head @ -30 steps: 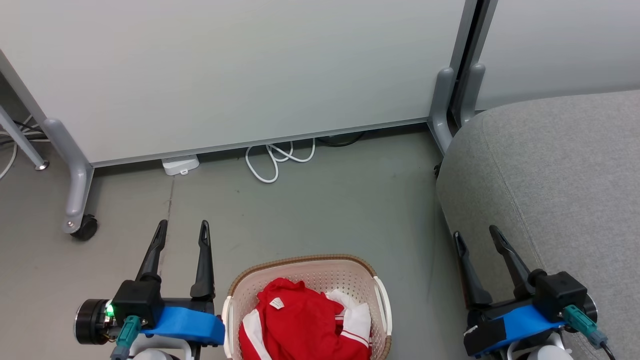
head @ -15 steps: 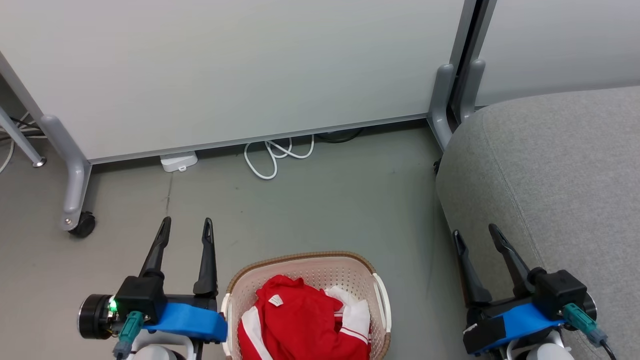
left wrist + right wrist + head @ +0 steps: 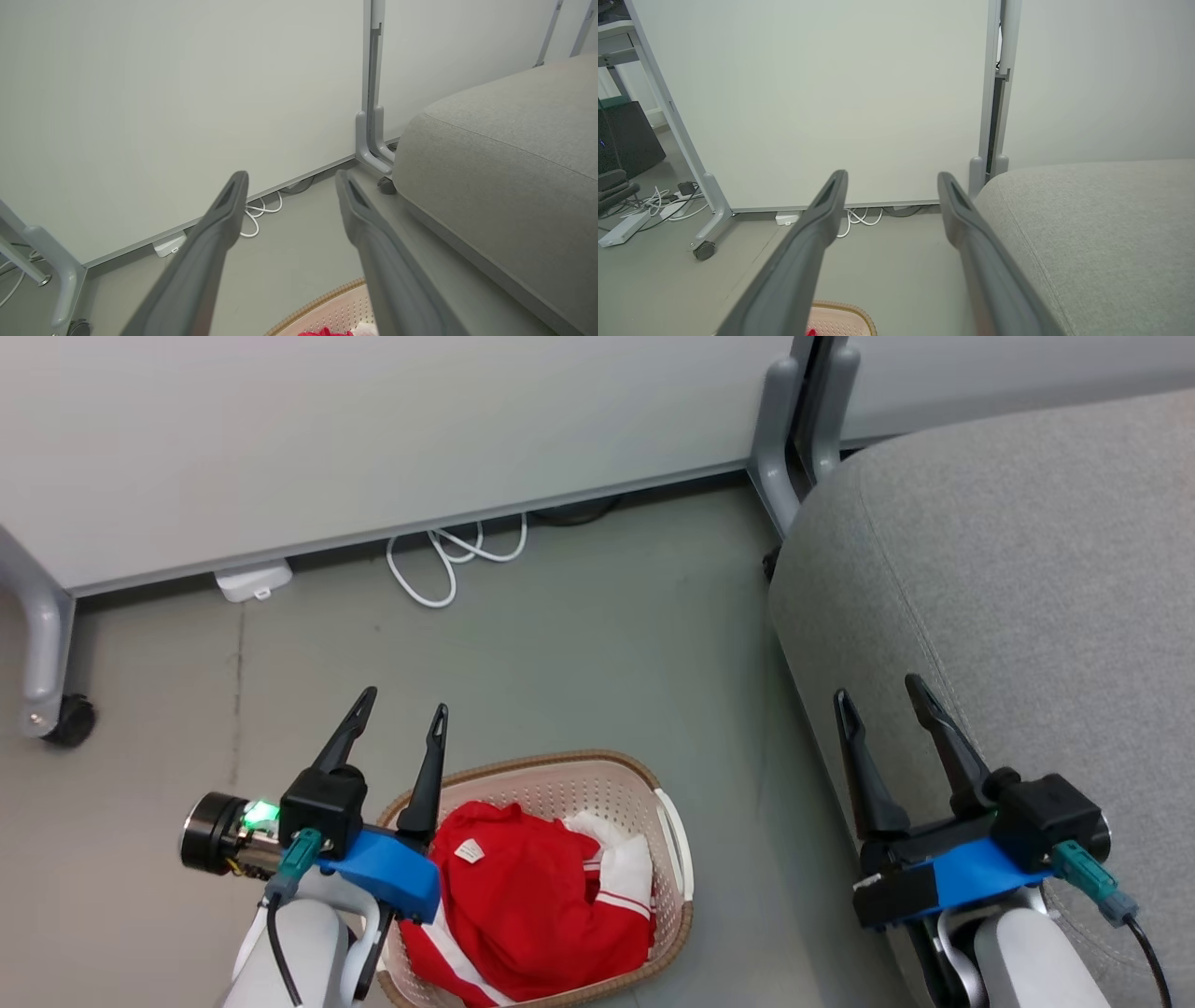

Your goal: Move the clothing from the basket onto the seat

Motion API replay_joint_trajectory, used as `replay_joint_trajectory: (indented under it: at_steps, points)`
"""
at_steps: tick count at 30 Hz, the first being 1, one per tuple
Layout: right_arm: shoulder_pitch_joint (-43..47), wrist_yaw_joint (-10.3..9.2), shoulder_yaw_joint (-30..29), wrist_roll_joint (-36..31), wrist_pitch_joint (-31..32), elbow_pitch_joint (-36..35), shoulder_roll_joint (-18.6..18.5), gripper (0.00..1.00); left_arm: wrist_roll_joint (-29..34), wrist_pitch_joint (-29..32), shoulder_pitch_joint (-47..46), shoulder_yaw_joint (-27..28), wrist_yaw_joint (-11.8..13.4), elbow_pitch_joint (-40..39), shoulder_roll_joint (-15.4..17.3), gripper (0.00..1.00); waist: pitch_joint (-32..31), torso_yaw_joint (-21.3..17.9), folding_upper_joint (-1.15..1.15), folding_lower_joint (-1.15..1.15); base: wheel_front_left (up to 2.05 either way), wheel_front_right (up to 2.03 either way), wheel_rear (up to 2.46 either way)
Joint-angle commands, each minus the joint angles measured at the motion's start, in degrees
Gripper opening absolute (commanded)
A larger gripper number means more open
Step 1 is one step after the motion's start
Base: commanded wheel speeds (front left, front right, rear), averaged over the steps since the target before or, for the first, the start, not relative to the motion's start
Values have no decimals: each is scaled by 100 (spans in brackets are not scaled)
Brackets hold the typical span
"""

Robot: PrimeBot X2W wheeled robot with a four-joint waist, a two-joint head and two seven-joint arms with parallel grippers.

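Note:
Red clothing (image 3: 527, 910) with white stripes and a small white neck label lies heaped in the cream basket (image 3: 674, 840) on the floor, bottom centre of the head view. The basket's brown rim (image 3: 322, 303) and a scrap of red clothing (image 3: 324, 332) peek in at the bottom of the left wrist view. My left gripper (image 3: 403, 702) hovers open over the basket's left rim, nothing between its fingers. At the grey seat's (image 3: 1018, 551) near left edge my right gripper (image 3: 878, 689) stands open and empty. The seat (image 3: 509, 154) fills the right of both wrist views (image 3: 1101, 233).
White partition panels (image 3: 373, 429) on grey wheeled legs (image 3: 42, 653) close off the back. A coiled white cable (image 3: 448, 560) and a small white box (image 3: 252, 581) lie at the panel's foot. Bare grey floor (image 3: 597, 663) separates basket and seat. More cables and a power strip (image 3: 626, 226) lie left.
The head camera has tilted down and turned right, shifting the whole scene up and left. The left gripper now sits closer to the basket, over its left rim. Both grippers stay open.

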Motion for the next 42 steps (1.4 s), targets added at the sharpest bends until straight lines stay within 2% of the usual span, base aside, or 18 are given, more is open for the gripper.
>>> replay_joint_trajectory:
  at_steps: [1,12,22,28,34,38,42]
  points:
    - [-99,1,2,-27,-20,-27,-21,100,-3,-26,-121,-26,-30,34,36,100,253,-205,0,0,0,0,0]
    - [-982,1,143,42,-20,-299,-17,100,-449,-27,-1496,-1854,-24,1395,709,100,1507,-786,0,0,0,0,0]
    - [-1523,1,166,181,-20,-512,-16,100,-953,-17,-2639,-3580,-24,2690,943,100,2538,-1034,0,0,0,0,0]
    - [-1780,1,226,237,-20,-632,-16,100,-1312,269,-3307,-4757,-24,3296,956,100,3095,-1082,0,0,0,0,0]
    - [-2002,1,291,285,-20,-756,-17,100,-1721,946,-3766,-5957,-24,3567,1123,100,3565,-1169,0,0,0,0,0]
    - [-2104,1,304,304,-20,-847,-17,100,-1629,1365,-3948,-6194,-24,3459,1263,100,3865,-1233,0,0,0,0,0]
    - [-2150,1,318,328,-20,-919,-16,100,-1062,1701,-3886,-6211,-24,3282,1380,100,4116,-1299,0,0,0,0,0]
